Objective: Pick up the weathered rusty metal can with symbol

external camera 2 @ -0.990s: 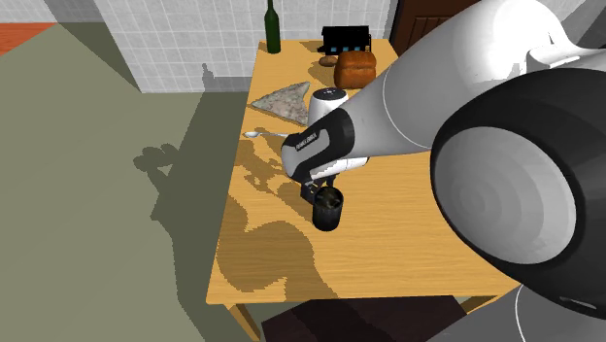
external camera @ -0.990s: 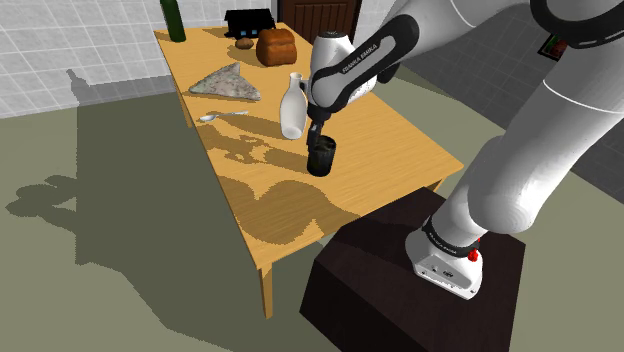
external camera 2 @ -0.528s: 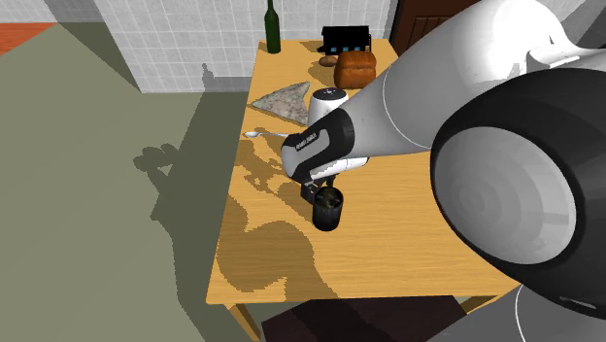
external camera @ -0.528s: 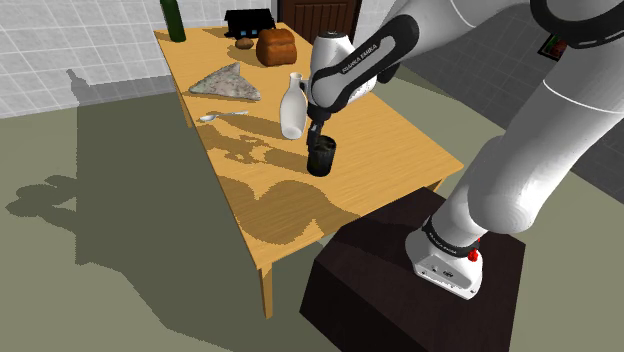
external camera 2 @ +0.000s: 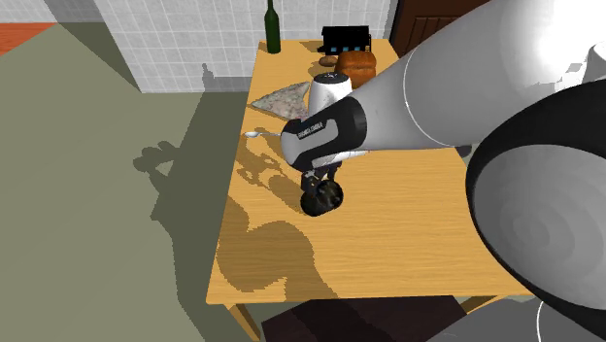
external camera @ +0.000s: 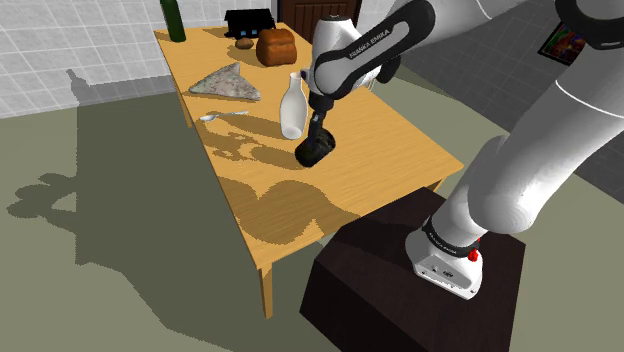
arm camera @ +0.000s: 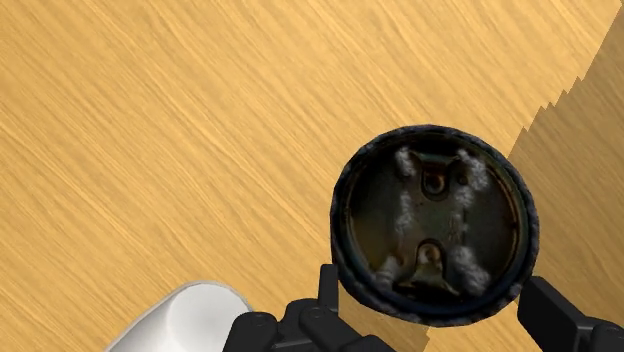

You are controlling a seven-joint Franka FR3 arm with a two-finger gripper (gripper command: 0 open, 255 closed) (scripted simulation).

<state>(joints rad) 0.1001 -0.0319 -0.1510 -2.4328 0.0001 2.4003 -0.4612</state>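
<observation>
The can (external camera: 312, 152) hangs tilted in the pincer (external camera: 318, 138) above the middle of the table (external camera: 400, 140), just beside the white jug (external camera: 291, 108) on the side toward the stand's end. In the wrist view the two black fingers (arm camera: 330, 288) press on opposite sides of its wall, so the pincer is clamped on the can.

By my judgement the grasp is made and the can looks clear of the table top. What is left is to raise it further and keep it from slipping, since it leans in the grip.

The can is a short, dark, nearly black cylinder. Seen end-on from the wrist, its round face is mottled rust-brown with pale crusty patches and two small keyhole-like marks, inside a rough, pitted rim. The table is warm yellow wood with a fine slanting grain. The jug is smooth, plain white and narrow at the neck.
</observation>
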